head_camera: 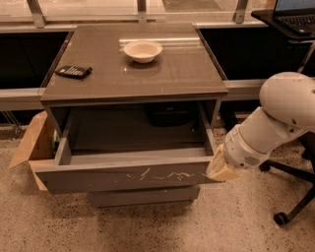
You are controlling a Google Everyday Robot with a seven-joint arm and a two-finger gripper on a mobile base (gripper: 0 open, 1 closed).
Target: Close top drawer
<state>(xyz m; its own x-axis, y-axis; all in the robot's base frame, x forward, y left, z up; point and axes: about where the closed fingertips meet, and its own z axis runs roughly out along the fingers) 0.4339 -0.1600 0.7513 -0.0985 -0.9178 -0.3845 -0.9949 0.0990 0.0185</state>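
Note:
The top drawer (133, 176) is a wide grey drawer pulled far out of the cabinet. Its flat front panel has pale squiggly scratches near the middle. The inside of the drawer looks dark, with a black object at the back right. My gripper (220, 170) is at the right end of the drawer front, its tan fingers against the panel's right corner. The white arm reaches in from the right.
The grey cabinet top (98, 74) holds a white bowl (142, 50) and a black remote (73, 72). A plain lower drawer front (142, 196) sits below. A cardboard box (32, 145) stands at the left. An office chair base (290, 206) is at the right. A laptop (295, 10) is on a desk at the back right.

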